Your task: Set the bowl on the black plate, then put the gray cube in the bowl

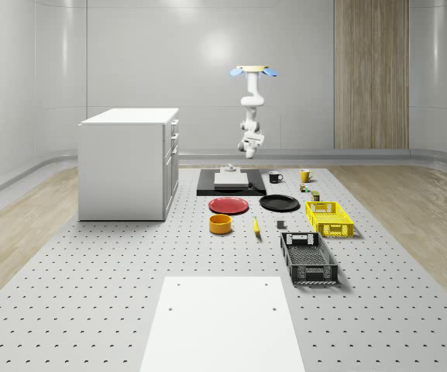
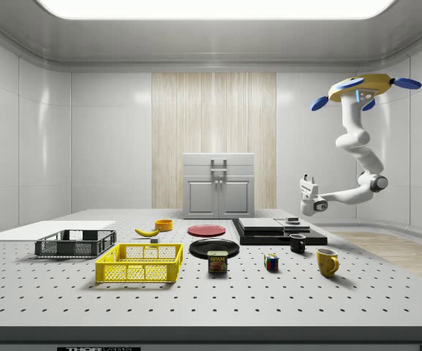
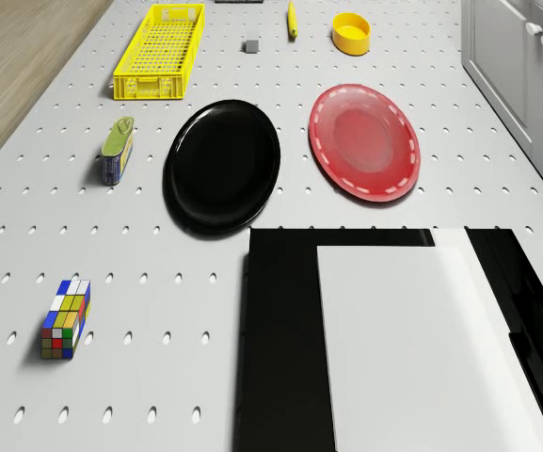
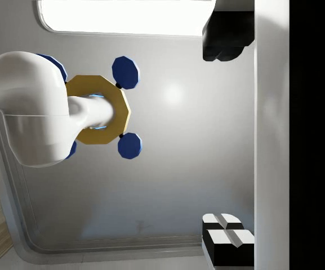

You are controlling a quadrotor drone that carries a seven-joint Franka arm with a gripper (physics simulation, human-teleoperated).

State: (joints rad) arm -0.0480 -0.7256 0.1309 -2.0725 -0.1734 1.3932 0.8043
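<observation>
The yellow bowl (image 1: pixel 220 224) sits on the perforated table (image 1: pixel 91 294), near the red plate (image 1: pixel 229 205) on its near side and well apart from the black plate (image 1: pixel 279 203), which lies just to the red plate's right in the whole-scene view. The small gray cube (image 1: pixel 280 225) rests on the table to the right of the bowl, with the banana (image 1: pixel 256 227) between them. To the cube's right stands the yellow crate (image 1: pixel 329 218); nearer the camera is the black crate (image 1: pixel 308 258). Farther back, a white slab lies on a black base (image 1: pixel 204 184), with a black mug (image 1: pixel 273 177) and a yellow mug (image 1: pixel 304 175) to its right. A Rubik's cube (image 3: pixel 65 319) and a tin can (image 3: pixel 117 150) lie beside the black plate. A white cabinet (image 1: pixel 127 163) stands at the left.

The drone (image 2: pixel 364 88) hovers high beyond the far end of the table. Its arm bends down and forward, and the gripper (image 2: pixel 309 193) hangs in the air above the far edge of the black base, touching nothing. In the wrist view two dark fingers (image 4: pixel 225 34) stand wide apart.
</observation>
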